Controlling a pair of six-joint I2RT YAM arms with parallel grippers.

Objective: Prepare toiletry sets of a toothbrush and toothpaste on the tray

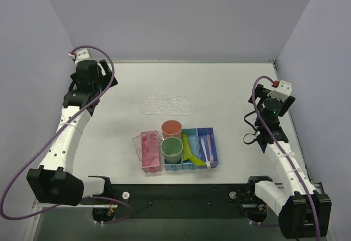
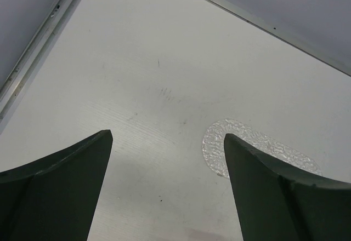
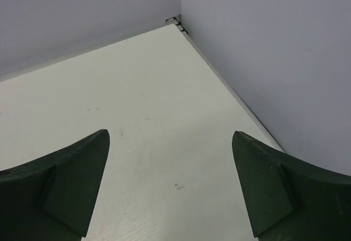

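Resting in blue bins [image 1: 214,143], toothbrushes [image 1: 204,147] and toothpaste [image 1: 188,149]; left gripper [image 2: 167,138] and right gripper [image 3: 170,135] wide.

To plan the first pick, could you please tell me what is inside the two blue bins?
The lighter blue bin holds a yellow-green toothpaste tube; the darker blue bin holds two pink-and-white toothbrushes. Whatever lies beneath them is covered.

— What colour is the tray [image 1: 168,105]?
— None: it is clear, with a bumpy, glittering texture, on a plain white surface [image 1: 236,87].
— And the cups?
— One coral-orange cup [image 1: 171,127], one pale green cup [image 1: 171,149].
— The bins?
— Blue bins [image 1: 215,145] and a translucent pink bin [image 1: 147,167]. The toothpaste tube [image 1: 190,152] is yellow-green, the toothbrushes [image 1: 205,147] pink and white.
— The hands?
— The left hand [image 2: 168,142] and right hand [image 3: 170,139] have dark green fingers [image 2: 55,191].
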